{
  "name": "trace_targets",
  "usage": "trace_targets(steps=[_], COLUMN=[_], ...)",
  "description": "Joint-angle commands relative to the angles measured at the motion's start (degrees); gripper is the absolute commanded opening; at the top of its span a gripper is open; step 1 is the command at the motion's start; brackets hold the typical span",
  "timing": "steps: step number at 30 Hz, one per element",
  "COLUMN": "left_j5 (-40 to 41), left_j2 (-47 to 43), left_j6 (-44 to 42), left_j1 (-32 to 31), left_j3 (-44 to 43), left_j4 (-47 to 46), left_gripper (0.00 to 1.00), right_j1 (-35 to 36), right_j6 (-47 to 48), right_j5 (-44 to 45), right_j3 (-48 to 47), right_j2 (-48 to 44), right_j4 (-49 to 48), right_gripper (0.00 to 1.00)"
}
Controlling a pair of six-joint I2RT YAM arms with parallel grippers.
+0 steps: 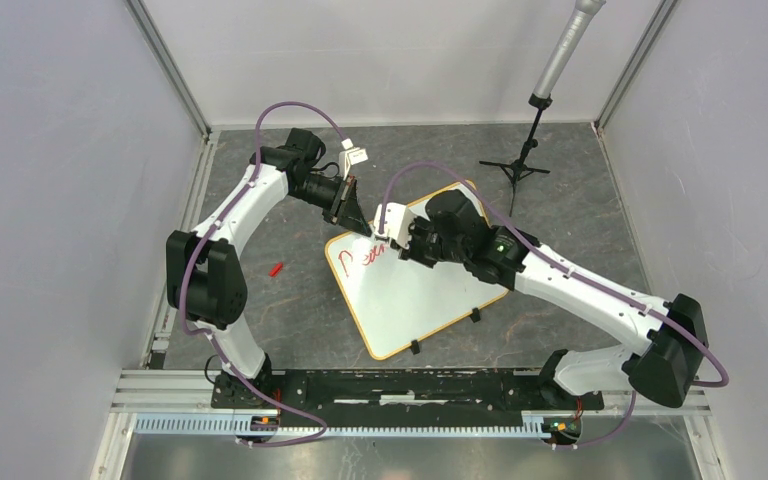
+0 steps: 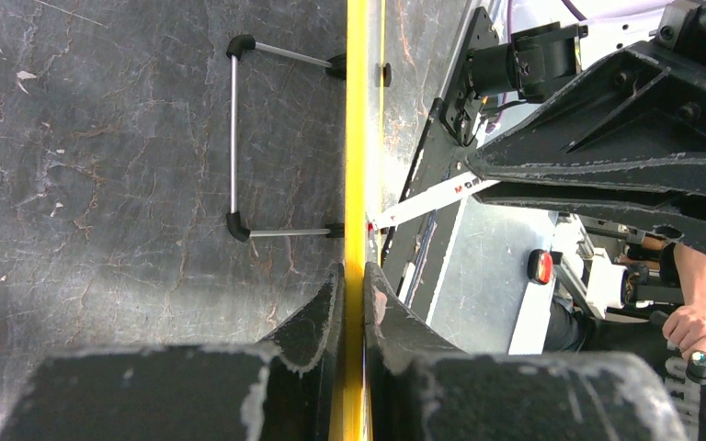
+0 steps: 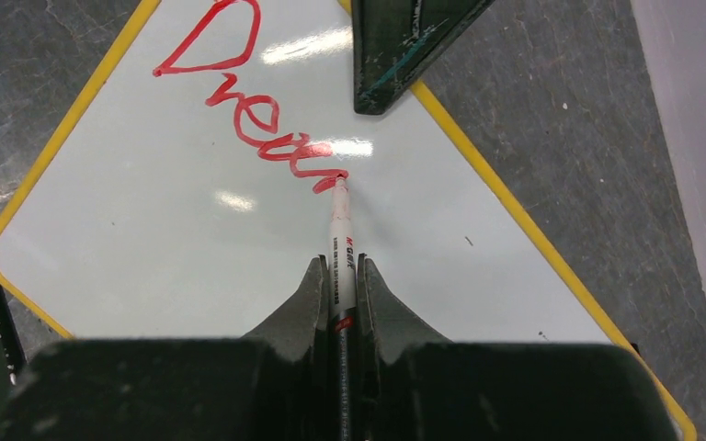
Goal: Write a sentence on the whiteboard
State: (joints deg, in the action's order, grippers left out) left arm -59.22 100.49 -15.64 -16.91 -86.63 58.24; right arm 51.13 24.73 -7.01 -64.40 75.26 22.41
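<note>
Slippage is the main risk: the left claw [image 2: 354, 273] pinches only the thin yellow rim of the whiteboard [image 3: 193, 266], so pen pressure could swivel the glossy, round-cornered board, which is held at a tilt above the dark, veined counter [image 1: 290, 330]. The right claw [image 3: 341, 268] clamps a slim white marker [image 3: 340, 234]. Its tip touches the board at the end of the red word [image 3: 257, 119], where wet ink may smear.

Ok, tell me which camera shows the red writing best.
Right wrist view: the red writing sits large and legible, ending at the marker. Top external shows it tiny; left wrist shows none.
</note>
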Motion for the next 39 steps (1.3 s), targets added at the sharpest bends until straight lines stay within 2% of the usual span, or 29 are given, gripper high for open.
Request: trace_targets(steps=[1, 18, 39], left_j5=[1.4, 1.3, 1.2], left_j2=[1.2, 1.8, 1.8], left_j6=[-3.1, -3.2, -3.3], left_j1=[-2.6, -2.6, -2.6], left_j3=[-0.1, -0.2, -0.1], left_j4=[1.8, 1.8, 1.8], left_gripper=[0.02, 0.02, 0.02], right_j1=[-1.1, -1.5, -2.3], right_j6=[-0.2, -1.3, -0.8], right_j5=[2.0, -1.4, 2.1], right_j3=[-3.3, 3.1, -2.8], right_j2=[0.5, -2.2, 0.7], right_j4=[-1.6, -0.6, -1.9], right_gripper=[0.0, 0.0, 0.0])
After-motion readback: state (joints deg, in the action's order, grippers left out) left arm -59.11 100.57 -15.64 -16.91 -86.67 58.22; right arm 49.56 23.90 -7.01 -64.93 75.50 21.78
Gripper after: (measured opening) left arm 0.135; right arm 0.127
